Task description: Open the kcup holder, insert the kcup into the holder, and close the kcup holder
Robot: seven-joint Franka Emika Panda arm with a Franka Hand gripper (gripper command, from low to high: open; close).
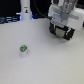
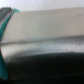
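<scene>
Kcup [image 1: 23, 49] sits alone on the table [image 1: 45, 65]; pincer [image 1: 62, 33] seemingly apart, empty.

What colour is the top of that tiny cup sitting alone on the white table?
Green, on a small white cup-shaped pod. The exterior view shows it best.

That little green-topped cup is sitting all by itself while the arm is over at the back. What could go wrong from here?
Judging from the pictures:
1. The kcup is small and stands alone on the white table, apart from the gripper. A slightly off approach might tip it or knock it away.
2. The wrist view is blurred, showing only a grey surface, so aiming from it looks hard.
3. A white post stands at the back; a wide swing could hit it.
</scene>
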